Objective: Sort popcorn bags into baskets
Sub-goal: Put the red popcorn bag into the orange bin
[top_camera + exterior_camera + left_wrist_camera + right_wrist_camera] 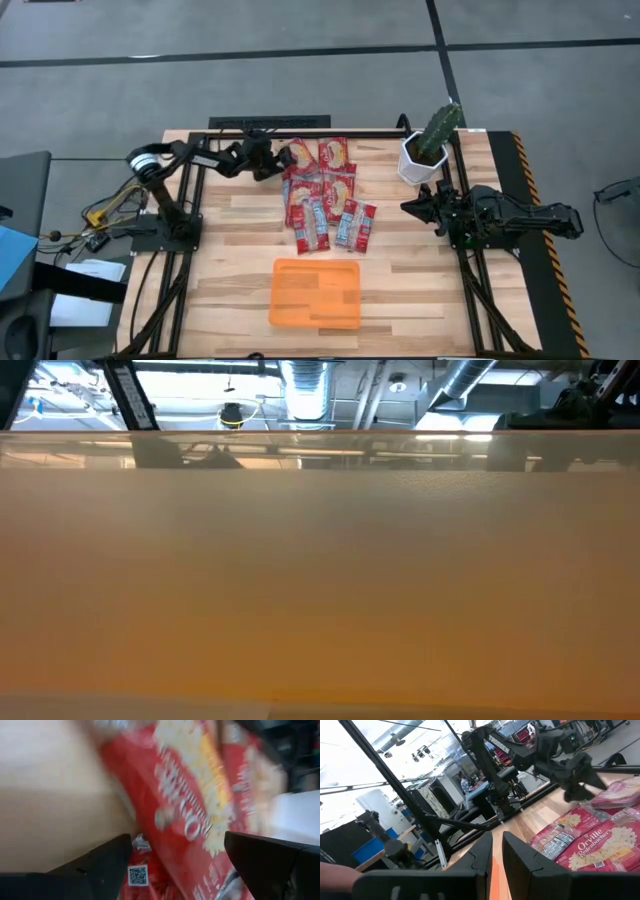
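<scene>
The left gripper (277, 160) hangs at the far-left corner of the pile with its two dark fingers (102, 865) spread wide, a red popcorn bag (192, 805) lying in the gap between them but not yet pinched. Seen from above, that bag is the top-left packet (298, 153) of the cluster, at the far edge of the wooden table (230, 250). The wrist picture shows the yellow popcorn print and a small QR label close under the fingers, so the tips look to be at or just above the wrapper; whether they touch it cannot be told.

The step in hand appears to be the reach for a first bag: the popcorn bags (325, 195), roughly eight, lie overlapping in the middle of the table, and the orange basket (315, 293) nearer the front edge holds nothing. The next move likely calls for closing on the one wrapper without catching its overlapping neighbour, lifting it clear, then carrying it over the rest of the pile to the tray. Flat, slick packets may slide or come up in pairs.

The right gripper (411, 207) waits at the right side of the table beside the white pot with a cactus (428, 150), its fingers (482, 852) drawn almost together with only a thin slit between them, gripping nothing. The low view is filled by the orange wall of the basket (320, 590).
</scene>
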